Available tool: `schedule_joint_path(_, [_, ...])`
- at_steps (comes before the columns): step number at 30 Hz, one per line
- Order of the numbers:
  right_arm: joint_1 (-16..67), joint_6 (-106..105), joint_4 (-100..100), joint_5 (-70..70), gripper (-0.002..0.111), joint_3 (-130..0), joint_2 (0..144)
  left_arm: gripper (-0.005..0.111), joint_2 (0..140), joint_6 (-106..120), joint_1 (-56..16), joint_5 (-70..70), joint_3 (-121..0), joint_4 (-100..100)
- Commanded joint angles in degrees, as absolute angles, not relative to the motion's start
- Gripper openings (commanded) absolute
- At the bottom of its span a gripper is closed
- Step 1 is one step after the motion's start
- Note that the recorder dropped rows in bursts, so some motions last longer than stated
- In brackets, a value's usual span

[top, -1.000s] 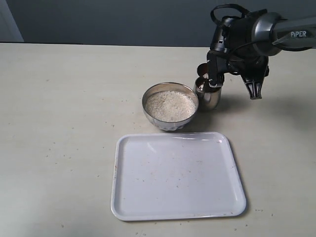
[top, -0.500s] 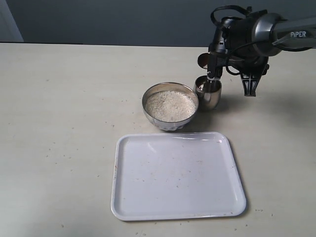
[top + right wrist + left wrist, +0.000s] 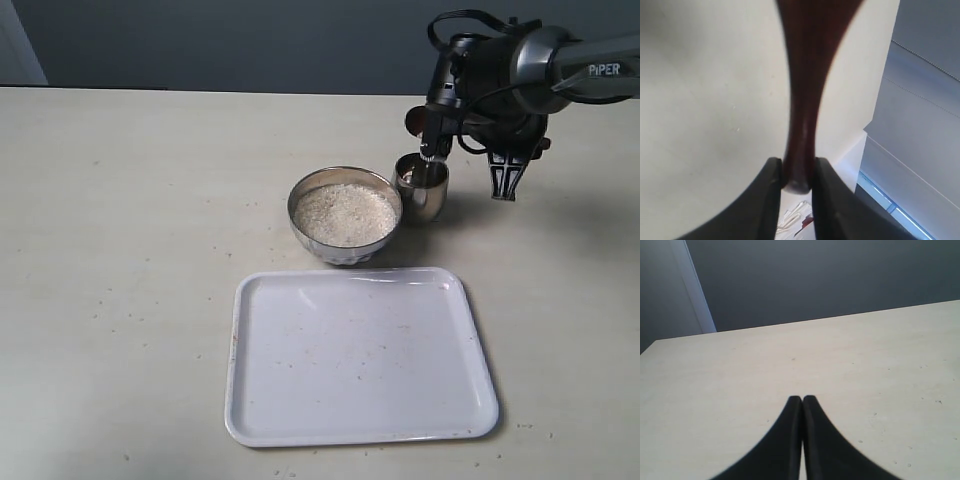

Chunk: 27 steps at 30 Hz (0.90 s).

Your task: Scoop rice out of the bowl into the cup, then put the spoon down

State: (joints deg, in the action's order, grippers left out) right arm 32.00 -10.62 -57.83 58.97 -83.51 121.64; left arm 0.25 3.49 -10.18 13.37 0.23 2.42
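Two black fingers of the right gripper (image 3: 796,175) pinch the very end of the spoon (image 3: 802,100). They are nearly together, with only the slim handle between them. From that grip the dark reddish-brown wood runs straight out ahead of the fingertips and widens toward its oval bowl.

In the exterior view we see the spoon's bowl (image 3: 412,120) at the front of this hand, raised off the table (image 3: 120,250). The cup (image 3: 421,187) stands just below it. We cannot tell what the cup has in it, nor whether the spoon carries any grains.

On the cup's far side from the hand, just beside the cup, stands the bowl (image 3: 345,254). It is filled with rice (image 3: 345,213). The white tray (image 3: 360,355) lies past the bowl, well away from this hand.

Our left gripper (image 3: 802,399) has its fingers pressed together with nothing between them. Only bare tabletop, dotted with a few specks, stretches ahead of its tips.
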Motion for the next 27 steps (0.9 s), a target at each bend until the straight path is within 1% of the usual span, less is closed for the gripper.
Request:
schedule_joint_path(1, [32.0, -10.2, -56.4, 59.5, 0.000, -83.6, 121.6, 0.001, 0.0, 3.1, -10.4, 13.3, 0.0, 2.5])
schedule_joint_path(11, [32.0, -7.5, -58.9, 58.1, 0.000, -78.9, 121.4, 0.001, 0.0, 3.1, -10.4, 13.3, 0.0, 2.5])
schedule_joint_path(21, [33.1, 0.0, -62.3, 55.1, -0.001, -78.9, 121.0, 0.001, 0.0, 3.1, -10.4, 13.3, 0.0, 2.5])
schedule_joint_path(27, [33.5, 2.4, -65.3, 55.9, -0.001, -78.9, 121.0, 0.001, 0.0, 3.1, -10.4, 13.3, 0.0, 2.5])
